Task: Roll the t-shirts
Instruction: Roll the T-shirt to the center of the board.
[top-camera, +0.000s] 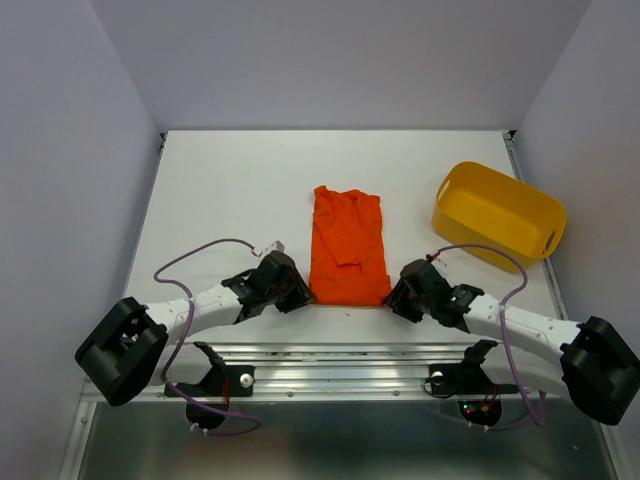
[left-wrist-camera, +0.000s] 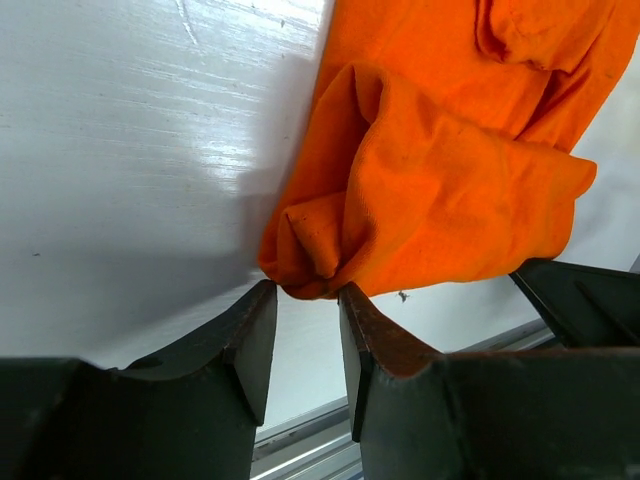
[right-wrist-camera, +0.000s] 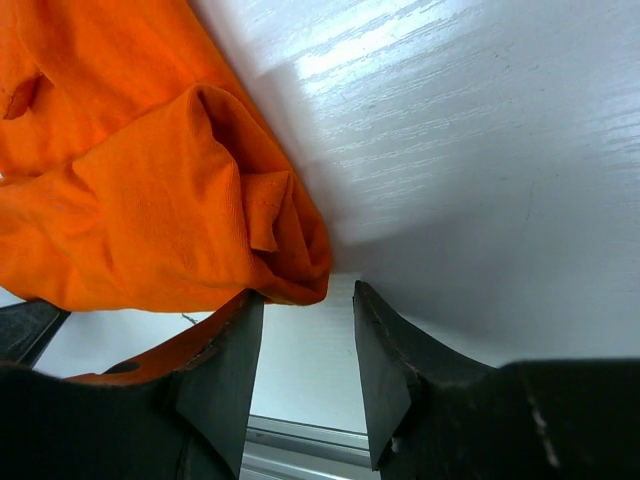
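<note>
The orange t-shirt (top-camera: 348, 245) lies as a long folded strip mid-table (top-camera: 230, 190), its near hem bunched. The left gripper (left-wrist-camera: 305, 290) sits at the shirt's 7 o'clock corner, fingers parted, and the cloth just touches their tips. The right gripper (right-wrist-camera: 308, 292) sits at the 5 o'clock corner, fingers spread and unclamped. A yellow tub (top-camera: 490, 235) stands apart at the shirt's 2 o'clock.

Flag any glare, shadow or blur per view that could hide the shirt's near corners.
Top external: even light, sharp, t-shirt fully readable. Left wrist: glare streaks on the table, dark shadow beside the cloth, left gripper near-black with little detail. Right wrist: bright glare band on the table, shadow beside the corner, right gripper equally dark. Both corners visible.
</note>
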